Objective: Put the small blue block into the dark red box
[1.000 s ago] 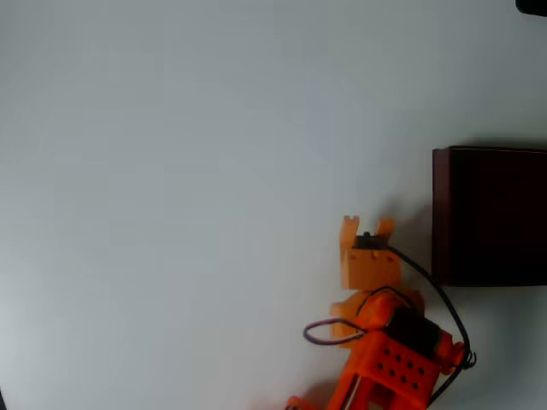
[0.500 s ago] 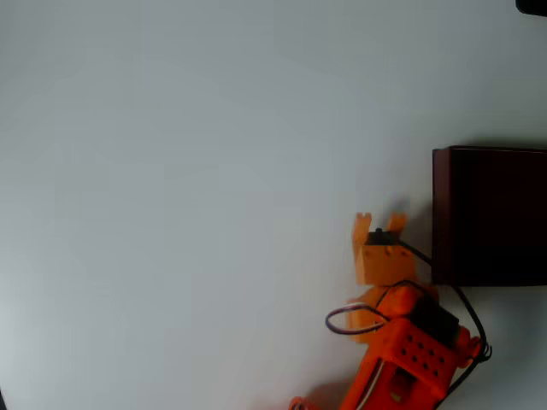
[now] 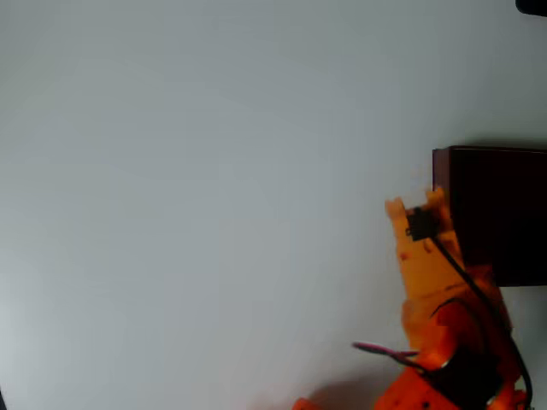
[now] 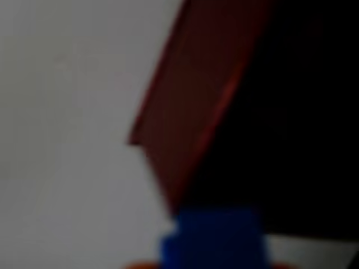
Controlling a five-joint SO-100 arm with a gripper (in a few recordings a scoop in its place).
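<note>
The dark red box (image 3: pixel 439 171) sits at the right edge of the overhead view, cut off by the frame. My orange gripper (image 3: pixel 415 205) hangs at the box's left wall, one fingertip overlapping the rim. In the blurred wrist view the small blue block (image 4: pixel 216 240) sits at the bottom centre, held between the jaws, with a sliver of orange beside it. Just beyond it rise the box's red-brown outer wall (image 4: pixel 185 117) and the near-black interior (image 4: pixel 297 140). From overhead the block is hidden under the gripper.
The pale table (image 3: pixel 188 188) stretches wide to the left and back of the arm. A dark object (image 3: pixel 532 5) pokes in at the top right corner. The arm's black cable (image 3: pixel 461 273) runs down its back.
The arm has swung to the right and a little farther back, carrying the gripper from a spot left of the box up to the box's left wall.
</note>
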